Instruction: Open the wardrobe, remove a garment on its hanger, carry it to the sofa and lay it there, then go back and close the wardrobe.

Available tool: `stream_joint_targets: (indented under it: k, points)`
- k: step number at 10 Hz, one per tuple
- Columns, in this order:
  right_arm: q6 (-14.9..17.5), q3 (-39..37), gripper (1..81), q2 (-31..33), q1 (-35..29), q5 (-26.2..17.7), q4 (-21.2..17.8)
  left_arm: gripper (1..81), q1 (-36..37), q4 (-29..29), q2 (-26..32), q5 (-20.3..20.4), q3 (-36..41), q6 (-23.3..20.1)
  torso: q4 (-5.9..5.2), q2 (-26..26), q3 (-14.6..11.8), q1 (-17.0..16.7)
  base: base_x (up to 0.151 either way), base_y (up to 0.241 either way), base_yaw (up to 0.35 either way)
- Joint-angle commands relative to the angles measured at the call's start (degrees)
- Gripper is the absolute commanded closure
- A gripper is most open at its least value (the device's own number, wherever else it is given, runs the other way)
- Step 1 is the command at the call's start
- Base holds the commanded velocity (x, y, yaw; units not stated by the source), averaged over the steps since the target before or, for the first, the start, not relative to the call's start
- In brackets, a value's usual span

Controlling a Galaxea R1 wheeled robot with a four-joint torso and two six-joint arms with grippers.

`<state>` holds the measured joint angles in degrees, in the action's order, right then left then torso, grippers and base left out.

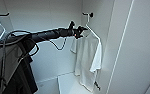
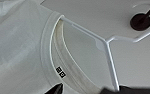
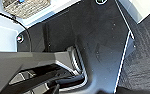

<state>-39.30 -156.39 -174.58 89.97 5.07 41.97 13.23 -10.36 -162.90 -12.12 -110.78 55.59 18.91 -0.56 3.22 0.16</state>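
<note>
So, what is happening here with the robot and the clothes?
The wardrobe stands open, and the robot's left arm reaches inside it. The left gripper is right at the white hanger, near its neck, where the white T-shirt hangs. The hanger's hook sits on a black peg on the right side wall, so the garment has not been lifted out yet. A black T-shirt hangs at the other side of the wardrobe. The gripper has not closed on the hanger yet.

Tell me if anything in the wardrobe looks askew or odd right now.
The white T-shirt hangs fairly straight from its hanger on the black peg. The left pincer is right at the hanger. Nothing looks spilled or damaged.
</note>
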Motion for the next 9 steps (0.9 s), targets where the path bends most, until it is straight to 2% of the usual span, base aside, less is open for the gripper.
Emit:
stream_joint_targets:
  k: [1, 4, 8, 9]
  points:
    - [-0.2, 0.4, 1.0, -0.3, -2.2, -2.1, 0.0, 1.0, 12.8, 0.1, -3.0, 1.7, -2.8, 0.1, 0.00, 0.0, 0.0, 0.0, 0.000, 0.000, 0.000]
    - [-0.2, 0.5, 1.0, -0.3, -2.0, -2.1, -0.1, 1.0, 14.4, 0.3, -5.5, 2.7, -4.7, 0.1, 0.00, 0.0, 0.0, 0.0, 0.000, 0.000, 0.000]
    - [-0.2, 0.5, 1.0, -1.0, -2.0, -2.8, -0.1, 1.0, 14.1, 3.5, -6.4, 7.9, -5.9, 0.0, 0.00, 0.0, 0.0, 0.0, 0.000, 0.000, 0.000]
    - [-0.2, 0.5, 1.0, -1.2, -2.0, -2.8, -0.1, 1.0, 14.0, 4.2, -7.2, 7.9, -6.5, 0.0, 0.00, 0.0, 0.0, 0.0, 0.000, 0.000, 0.000]
